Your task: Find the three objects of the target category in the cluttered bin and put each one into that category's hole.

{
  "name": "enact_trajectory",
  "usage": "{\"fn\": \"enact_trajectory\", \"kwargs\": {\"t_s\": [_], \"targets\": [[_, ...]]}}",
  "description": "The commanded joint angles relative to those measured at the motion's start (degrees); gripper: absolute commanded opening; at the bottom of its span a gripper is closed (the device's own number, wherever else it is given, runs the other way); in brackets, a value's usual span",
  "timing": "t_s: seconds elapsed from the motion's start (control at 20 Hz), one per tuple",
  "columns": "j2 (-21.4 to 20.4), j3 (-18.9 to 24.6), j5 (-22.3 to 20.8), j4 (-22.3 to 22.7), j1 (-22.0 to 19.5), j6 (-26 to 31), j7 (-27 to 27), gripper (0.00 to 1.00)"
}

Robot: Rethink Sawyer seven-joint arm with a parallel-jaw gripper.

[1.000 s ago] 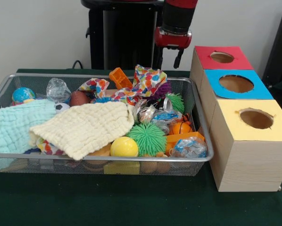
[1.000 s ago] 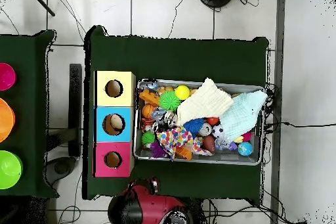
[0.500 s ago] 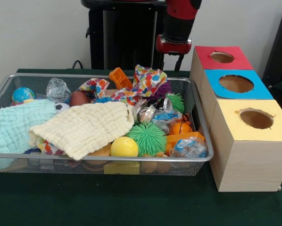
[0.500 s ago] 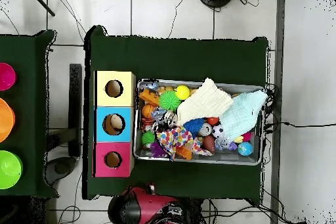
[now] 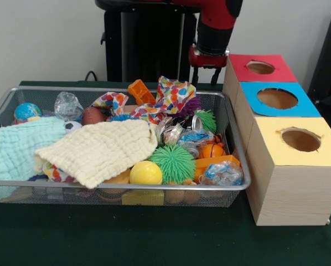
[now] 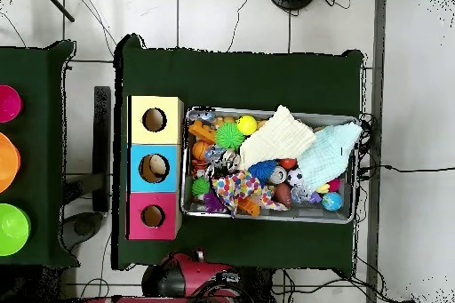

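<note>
Claw drawn farther back, wire bin cluttered

I counted one wide wire-mesh basket of silver metal on the green-covered table. Beside it stood three pale wooden boxes, each with one round hole: one red-faced, one blue-faced, one yellow-faced. In the basket I made out three wads of crinkly clear plastic film: one in the far corner, one mid-basket with blue print, one in the near corner by the boxes. There were two spiky green rubber balls, two folded cloths, one cream and one pale blue, one smooth yellow ball, and one dotted multicoloured rag. Further small items I could not count.
</note>
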Motion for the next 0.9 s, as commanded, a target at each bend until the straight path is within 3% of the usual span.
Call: {"fn": "enact_trajectory", "kwargs": {"t_s": [0.05, 0.55, 0.9], "targets": [[-1.9, 3.4, 7.9, -11.0, 1.8, 4.2, 12.9, 1.0], [-0.5, -0.9, 13.3, -18.8, 5.8, 13.7, 9.8, 1.0], [2.5, 0.3, 12.8, -26.0, 3.0, 17.8, 8.6, 1.0]]}}
